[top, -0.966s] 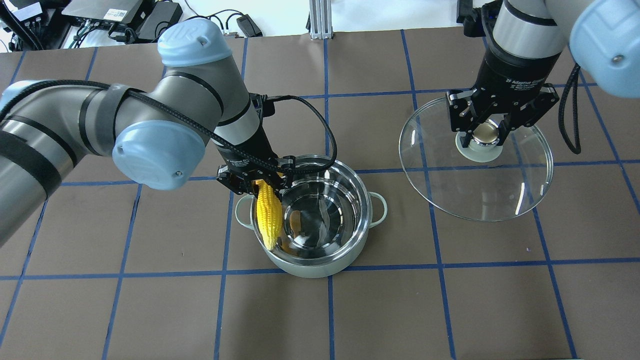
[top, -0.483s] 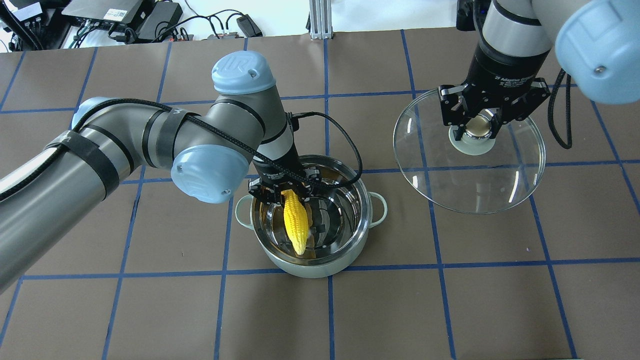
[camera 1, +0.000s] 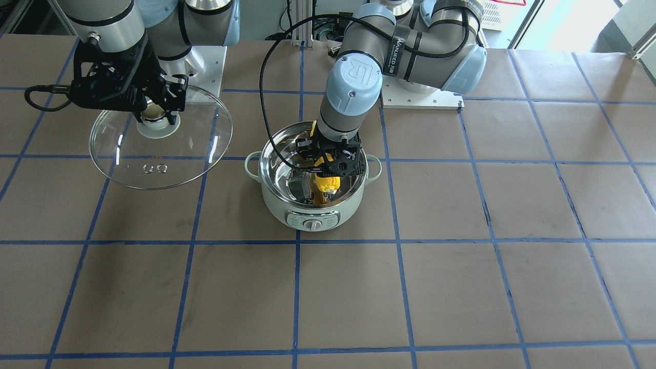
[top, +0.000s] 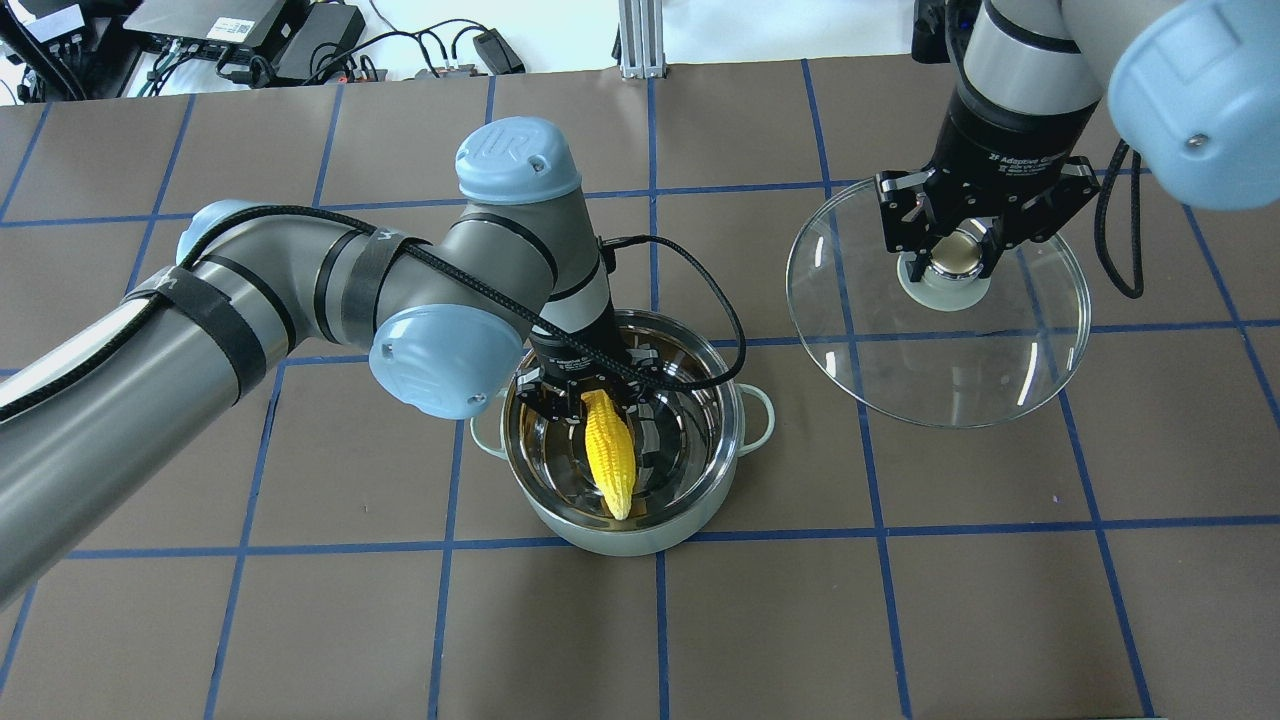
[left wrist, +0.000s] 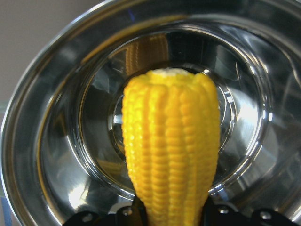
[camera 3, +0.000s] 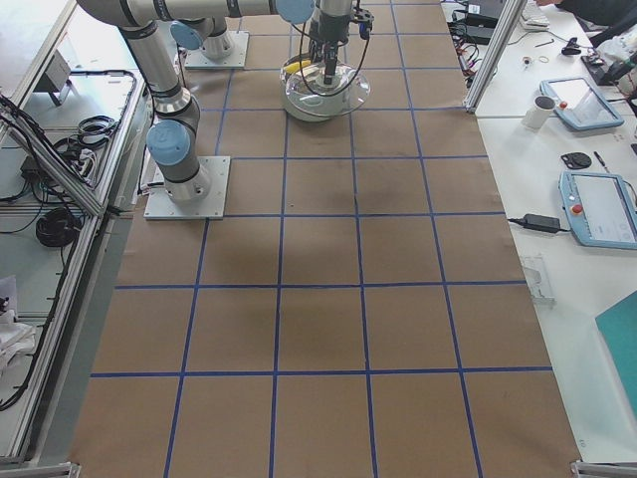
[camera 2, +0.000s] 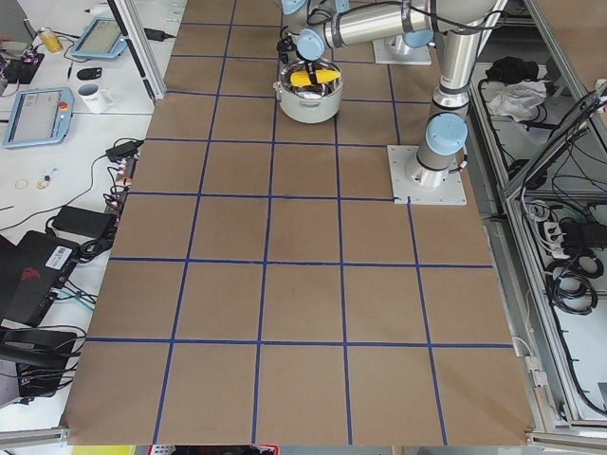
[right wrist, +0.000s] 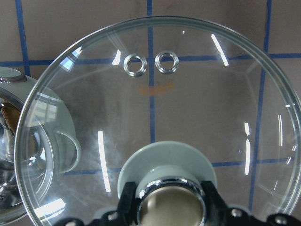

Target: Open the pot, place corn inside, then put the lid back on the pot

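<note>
Brown table [top: 900,620] gridded in blue tape [top: 659,630], white benches [camera 2: 66,133] alongside; left gripper [top: 597,400] clamps the bright yellow corn cob [top: 612,460] inside the mint-green pot [top: 640,540], right gripper [top: 955,262] grips the clear glass lid [top: 950,370] aloft by its knob.

The pot [camera 1: 312,218] is pale mint green outside and mirror-bright steel inside, with a dim yellow reflection in the steel. The corn [left wrist: 171,155] is bright yellow, patterned in straight rows of kernels, and paler at its blunt end. The lid [top: 940,370] is clear glass streaked with white glare. Its centre disc [right wrist: 167,157] is pale green, its knob [right wrist: 170,205] beige-gold, and its two vent holes [right wrist: 136,64] are ringed in silver metal. The table [top: 900,620] is dull brown, crossed by a grid of blue lines. The left arm [top: 300,290] and right arm [top: 1030,60] are grey with light blue caps. The left gripper [top: 597,398] and right gripper [top: 955,262] are black.
</note>
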{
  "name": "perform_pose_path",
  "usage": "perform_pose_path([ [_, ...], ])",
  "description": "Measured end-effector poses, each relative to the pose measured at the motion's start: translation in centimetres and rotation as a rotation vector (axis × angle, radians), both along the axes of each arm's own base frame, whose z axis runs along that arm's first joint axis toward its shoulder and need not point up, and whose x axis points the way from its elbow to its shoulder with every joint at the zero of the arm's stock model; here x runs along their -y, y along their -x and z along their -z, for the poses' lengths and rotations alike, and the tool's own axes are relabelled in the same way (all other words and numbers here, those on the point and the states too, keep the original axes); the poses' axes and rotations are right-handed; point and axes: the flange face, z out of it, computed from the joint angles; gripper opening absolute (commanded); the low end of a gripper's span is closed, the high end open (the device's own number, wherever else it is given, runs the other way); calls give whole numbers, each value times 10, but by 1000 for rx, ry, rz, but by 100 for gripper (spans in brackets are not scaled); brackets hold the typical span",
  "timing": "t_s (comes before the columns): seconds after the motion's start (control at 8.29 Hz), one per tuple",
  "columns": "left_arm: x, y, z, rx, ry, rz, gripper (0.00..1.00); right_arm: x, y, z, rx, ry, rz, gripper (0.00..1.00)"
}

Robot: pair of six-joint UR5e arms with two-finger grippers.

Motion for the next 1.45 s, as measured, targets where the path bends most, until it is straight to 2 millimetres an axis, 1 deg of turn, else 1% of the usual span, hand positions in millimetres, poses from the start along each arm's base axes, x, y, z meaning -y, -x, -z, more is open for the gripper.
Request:
perform_pose_path([
  [0.12, 0, 1, 0, 3, 1, -12, 87, 0, 0, 0, 0, 0, 0, 8],
  [0.24, 1, 2, 1, 1, 10, -18, 92, 0, 0, 1, 0, 0, 0, 8],
  [0.6, 12, 7, 19, -3, 35, -12, 100, 1, 0, 1, 0, 2, -3, 8],
  [0.84, 14, 8, 16, -8, 50, -8, 100, 1, 0, 1, 0, 3, -4, 8],
  [0.97, 13, 8, 8, -15, 65, -2, 100, 1, 0, 1, 1, 4, -2, 7],
  [1.09, 11, 6, -4, -28, 83, 13, 100, 1, -1, 0, 3, 4, -1, 7],
  [1.21, 9, 1, -22, -42, 108, 33, 100, 0, -4, -1, 5, 7, -4, 5],
  [1.33, 9, -6, -45, -52, 131, 50, 100, -3, -10, -3, 5, 12, -8, 4],
  [1.45, 14, -20, -71, -57, 143, 52, 100, -7, -26, -3, 4, 13, 0, 4],
])
